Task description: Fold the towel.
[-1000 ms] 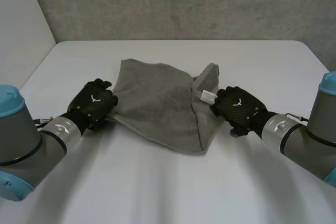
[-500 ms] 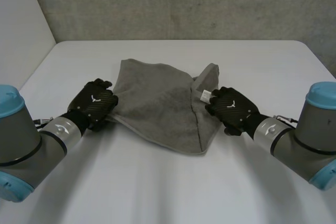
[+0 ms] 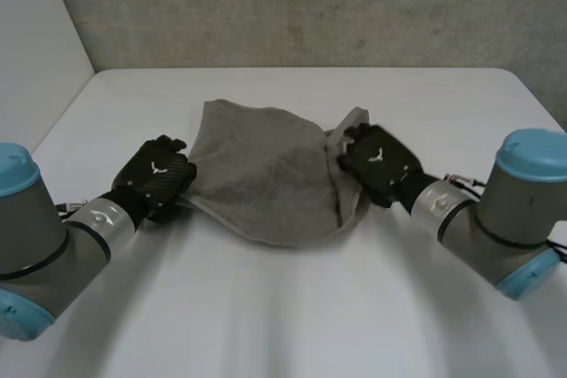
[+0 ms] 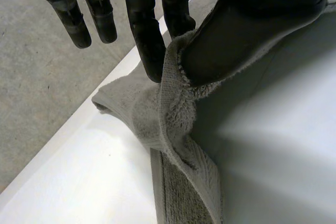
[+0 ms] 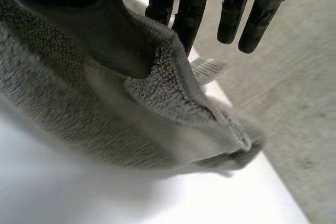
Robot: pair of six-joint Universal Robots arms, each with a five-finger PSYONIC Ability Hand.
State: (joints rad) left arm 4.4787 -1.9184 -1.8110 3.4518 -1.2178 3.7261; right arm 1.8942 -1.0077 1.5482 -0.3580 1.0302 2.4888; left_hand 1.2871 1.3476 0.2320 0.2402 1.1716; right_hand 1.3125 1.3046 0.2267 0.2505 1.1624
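Note:
A grey towel lies crumpled in the middle of the white table. My left hand is at its left edge, thumb and fingers pinching the towel hem. On the right edge my right hand pinches the towel between thumb and fingers, beside a raised corner. The near edge of the cloth sags in a curve between the two hands.
A grey wall runs behind the table's far edge. Bare tabletop lies all around the towel, widest in front of it.
My right hand has moved left and further away, onto the towel's right edge, and closed on it. The near edge of the cloth has bunched inward. The left hand has stayed put.

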